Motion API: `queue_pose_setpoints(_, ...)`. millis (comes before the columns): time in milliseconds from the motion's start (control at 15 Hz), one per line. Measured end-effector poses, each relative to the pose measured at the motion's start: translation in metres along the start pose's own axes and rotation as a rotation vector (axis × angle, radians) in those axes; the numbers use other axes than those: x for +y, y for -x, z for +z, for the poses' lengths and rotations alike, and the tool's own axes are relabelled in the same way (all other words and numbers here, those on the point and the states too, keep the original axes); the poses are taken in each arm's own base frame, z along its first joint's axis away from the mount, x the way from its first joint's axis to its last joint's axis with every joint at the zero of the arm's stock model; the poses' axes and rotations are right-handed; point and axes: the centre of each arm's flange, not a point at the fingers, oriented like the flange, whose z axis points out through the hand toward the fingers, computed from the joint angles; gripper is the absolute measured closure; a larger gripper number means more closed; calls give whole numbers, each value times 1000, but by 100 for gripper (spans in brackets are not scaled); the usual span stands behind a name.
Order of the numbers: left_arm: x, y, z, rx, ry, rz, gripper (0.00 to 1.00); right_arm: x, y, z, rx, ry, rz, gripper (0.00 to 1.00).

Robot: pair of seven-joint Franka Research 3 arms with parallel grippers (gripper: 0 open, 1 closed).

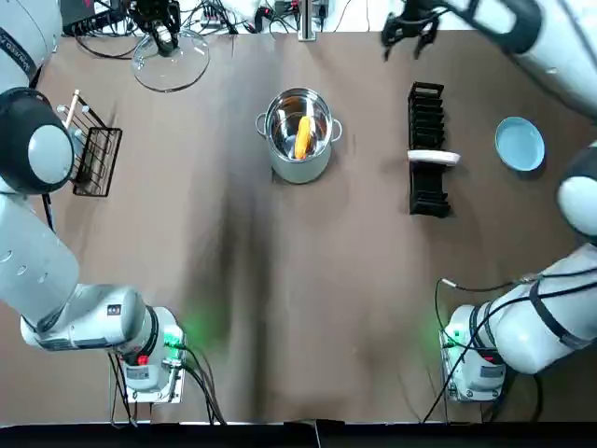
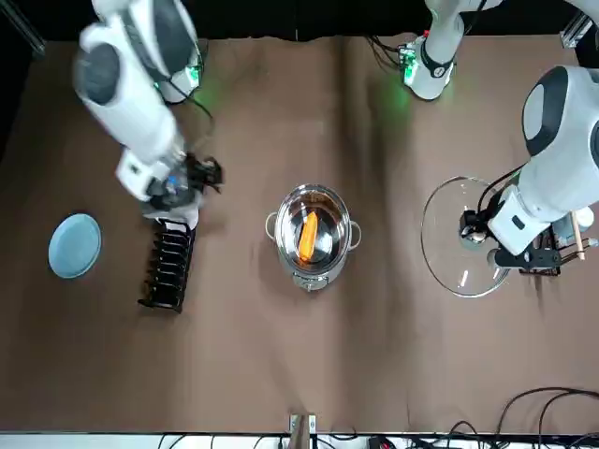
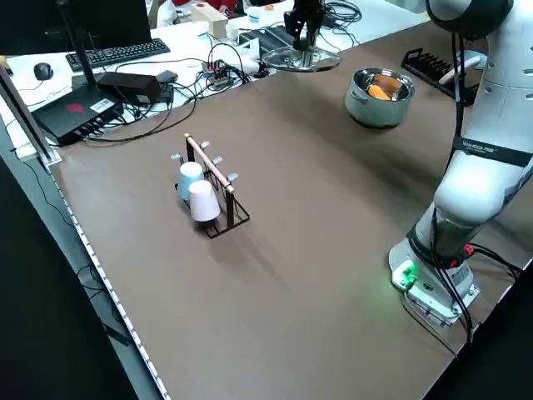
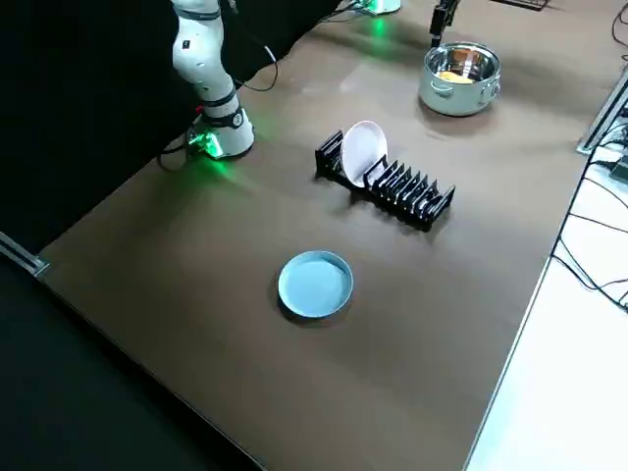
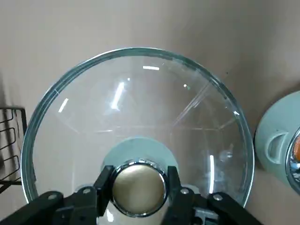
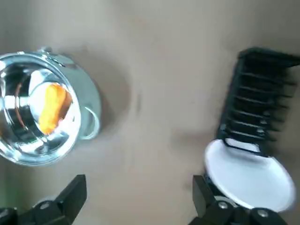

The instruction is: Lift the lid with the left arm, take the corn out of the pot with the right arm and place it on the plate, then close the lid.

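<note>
The steel pot (image 1: 298,140) stands uncovered mid-table with the yellow-orange corn (image 1: 303,136) lying inside. Its glass lid (image 1: 171,62) is at the far left, low over the table, and my left gripper (image 5: 139,187) is shut on the lid's metal knob. My right gripper (image 1: 410,28) hangs open and empty above the far edge, between the pot and the dish rack (image 1: 427,149). From the right wrist view, the pot (image 6: 40,108) and corn (image 6: 52,107) lie off to one side of the open fingers (image 6: 77,192). The blue plate (image 1: 520,145) sits at the right.
The black dish rack (image 2: 168,262) holds one white plate (image 4: 365,149) upright, between pot and blue plate (image 2: 75,245). A wire cup rack (image 3: 208,187) with two cups stands at the left edge. Cables and desk gear lie beyond the far edge.
</note>
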Motion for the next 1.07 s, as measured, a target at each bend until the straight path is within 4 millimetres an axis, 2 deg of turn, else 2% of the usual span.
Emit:
queue_pose_setpoints(267,-7,0,7,-14,-1,8,49,-96,-21,54,100,-24,129,0)
queue_pose_setpoints(533,-3,1,11,-19,-1,23,49,-162,-29,125,150,-39,192,1)
queue_pose_setpoints(667,-2,1,14,-15,0,25,49,-188,-27,157,168,-49,219,2)
queue_pose_setpoints(867,-1,0,23,1,2,27,49,-220,-10,205,154,-31,213,5)
queue_pose_setpoints(1067,0,2,30,7,1,29,49,-229,-4,230,143,-14,205,6)
